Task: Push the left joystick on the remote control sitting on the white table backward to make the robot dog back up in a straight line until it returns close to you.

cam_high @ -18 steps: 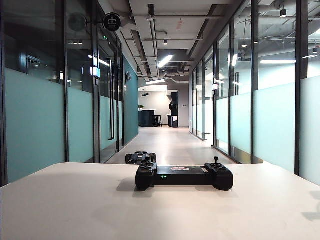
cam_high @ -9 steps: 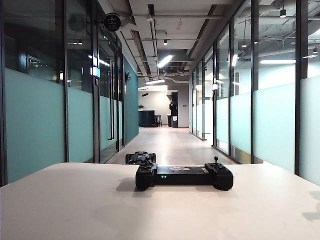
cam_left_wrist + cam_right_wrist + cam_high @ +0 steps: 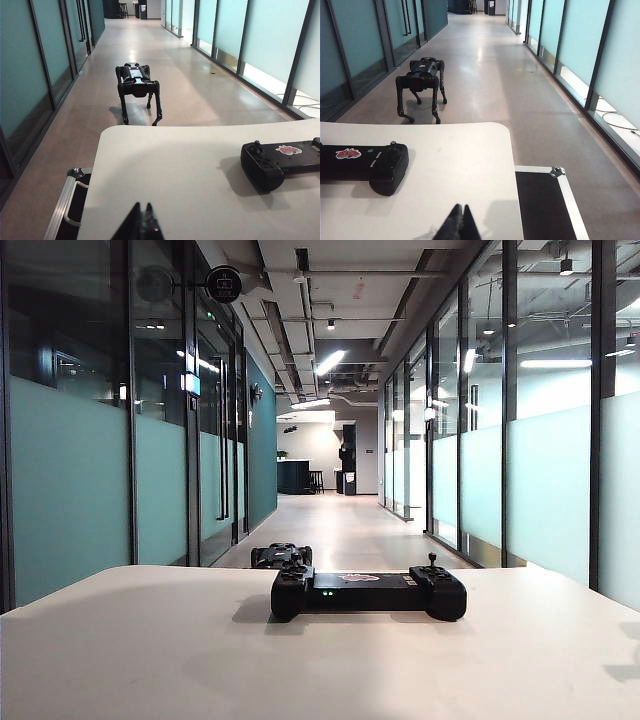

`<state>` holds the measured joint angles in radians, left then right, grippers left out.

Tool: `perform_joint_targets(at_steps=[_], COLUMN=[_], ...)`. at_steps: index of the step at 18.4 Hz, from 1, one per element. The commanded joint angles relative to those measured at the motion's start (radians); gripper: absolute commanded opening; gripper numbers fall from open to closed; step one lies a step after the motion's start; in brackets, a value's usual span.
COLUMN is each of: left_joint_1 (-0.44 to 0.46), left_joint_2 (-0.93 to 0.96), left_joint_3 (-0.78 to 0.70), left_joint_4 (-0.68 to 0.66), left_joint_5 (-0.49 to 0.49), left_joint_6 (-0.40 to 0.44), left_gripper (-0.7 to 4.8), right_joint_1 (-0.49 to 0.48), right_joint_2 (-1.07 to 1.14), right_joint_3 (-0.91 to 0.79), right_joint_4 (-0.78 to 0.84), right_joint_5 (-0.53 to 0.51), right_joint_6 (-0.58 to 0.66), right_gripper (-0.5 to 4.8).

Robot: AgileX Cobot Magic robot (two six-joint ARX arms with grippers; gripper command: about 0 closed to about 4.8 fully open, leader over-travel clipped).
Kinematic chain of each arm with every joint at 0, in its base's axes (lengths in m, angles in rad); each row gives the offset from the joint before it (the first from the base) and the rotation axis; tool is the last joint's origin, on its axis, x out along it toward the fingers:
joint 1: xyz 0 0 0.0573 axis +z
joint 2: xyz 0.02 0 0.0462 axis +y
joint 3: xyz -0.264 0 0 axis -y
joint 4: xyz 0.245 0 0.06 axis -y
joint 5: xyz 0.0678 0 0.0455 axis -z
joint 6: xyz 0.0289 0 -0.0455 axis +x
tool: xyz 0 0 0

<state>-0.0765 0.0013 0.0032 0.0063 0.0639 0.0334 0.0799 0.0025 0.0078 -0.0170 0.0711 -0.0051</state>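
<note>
**Q:** What is shown, read from left to right?

**A:** The left hand (image 3: 142, 222) is seen low over the near part of the white desk (image 3: 120, 640), its fingers pressed together and nothing held. Toward the middle of the desk, nearer the far edge, the remote control (image 3: 368, 592) is laid flat, and the left joystick (image 3: 257, 144) is seen on its left end. The right hand (image 3: 459, 222) is placed over the near right part of the desk, likewise closed and empty. Both hands are kept well apart from the remote control. Past the far edge, the robot dog (image 3: 138, 89) is seen standing on the corridor floor, close to the desk.

**Q:** How is the step in hand best carried out?

**A:** The dog is judged to be near already, so little or no backward travel appears to be left. If more is wanted, the closed left fingertip should be brought onto the knob of the left joystick from the far side and drawn straight toward the near edge. Sideways drift is to be avoided, so that a straight line is held. Light pressure is advised, since the remote control could be slid across the smooth desk.
</note>
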Motion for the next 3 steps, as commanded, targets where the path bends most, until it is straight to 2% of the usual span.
perform_joint_targets(at_steps=[1,3], left_joint_1=[-0.001,-0.001], left_joint_2=[0.000,0.000], left_joint_3=[0.005,0.005], left_joint_4=[0.009,0.009], left_joint_5=[0.004,0.004], left_joint_6=[0.008,0.008], left_gripper=[-0.05,-0.05], right_joint_1=[0.002,0.001], right_joint_2=[-0.003,-0.003], right_joint_3=[-0.009,-0.009], right_joint_4=[0.013,0.013], right_joint_5=[0.001,0.001], right_joint_6=[0.003,0.003], right_gripper=[-0.06,-0.06])
